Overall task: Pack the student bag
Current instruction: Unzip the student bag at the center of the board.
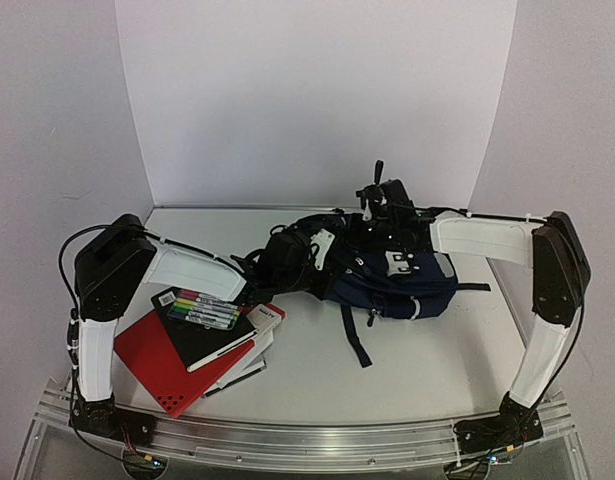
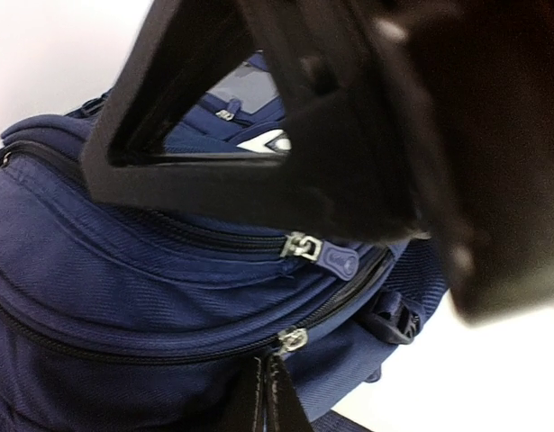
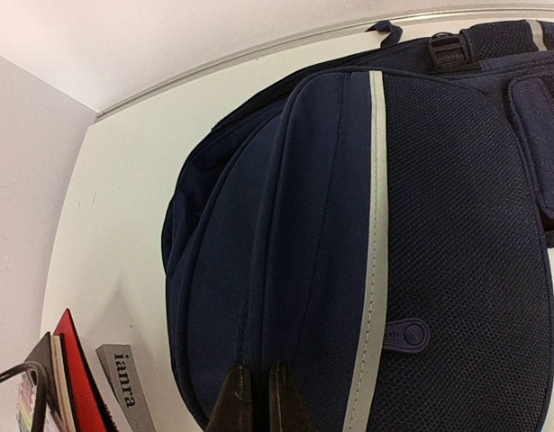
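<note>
Student bag (image 1: 387, 280) lies on white table (image 1: 427, 370), walls (image 1: 317, 100) white; left tool (image 2: 266, 396), right tool (image 3: 256, 396) both closed.

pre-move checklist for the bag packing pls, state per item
1. Left end effector shut: ok.
2. Its hold on the silver zipper slider just beyond its tips: cannot tell.
3. Right end effector shut at the dark navy fabric backpack: ok.
4. Backpack zips opened: not ok, both in the left wrist view look closed.
5. Red flat folder and marker pack packed: not ok, on the white table.
</note>
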`<state>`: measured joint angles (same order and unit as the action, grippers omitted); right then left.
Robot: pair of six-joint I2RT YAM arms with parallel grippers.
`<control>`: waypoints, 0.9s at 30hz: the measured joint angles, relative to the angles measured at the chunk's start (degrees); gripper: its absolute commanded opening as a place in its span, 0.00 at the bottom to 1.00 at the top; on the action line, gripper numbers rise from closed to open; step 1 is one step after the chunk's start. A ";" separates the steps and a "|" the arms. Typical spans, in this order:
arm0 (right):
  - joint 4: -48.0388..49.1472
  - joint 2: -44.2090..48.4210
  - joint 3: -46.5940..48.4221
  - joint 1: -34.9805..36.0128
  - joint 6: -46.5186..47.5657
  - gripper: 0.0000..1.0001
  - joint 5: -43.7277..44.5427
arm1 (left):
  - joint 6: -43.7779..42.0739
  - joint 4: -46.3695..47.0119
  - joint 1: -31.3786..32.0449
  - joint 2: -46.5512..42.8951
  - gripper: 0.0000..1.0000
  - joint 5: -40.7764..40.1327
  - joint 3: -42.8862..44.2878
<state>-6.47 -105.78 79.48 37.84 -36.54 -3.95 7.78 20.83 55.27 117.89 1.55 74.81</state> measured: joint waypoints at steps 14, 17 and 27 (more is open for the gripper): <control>0.22 0.79 -0.02 -0.52 -1.05 0.00 -1.05 | 5.99 2.18 0.36 0.00 0.25 2.59 -2.95; 0.54 0.86 -0.15 -0.58 -1.08 0.00 -1.28 | 5.90 2.22 0.59 0.00 0.28 1.50 -2.95; 1.55 1.03 -0.60 -0.69 -1.26 0.00 -1.59 | 4.05 5.57 0.73 -0.01 0.26 -3.26 -3.03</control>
<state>-4.92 -104.75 78.89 37.15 -37.80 -5.54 11.83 26.40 56.00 117.88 -1.71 71.78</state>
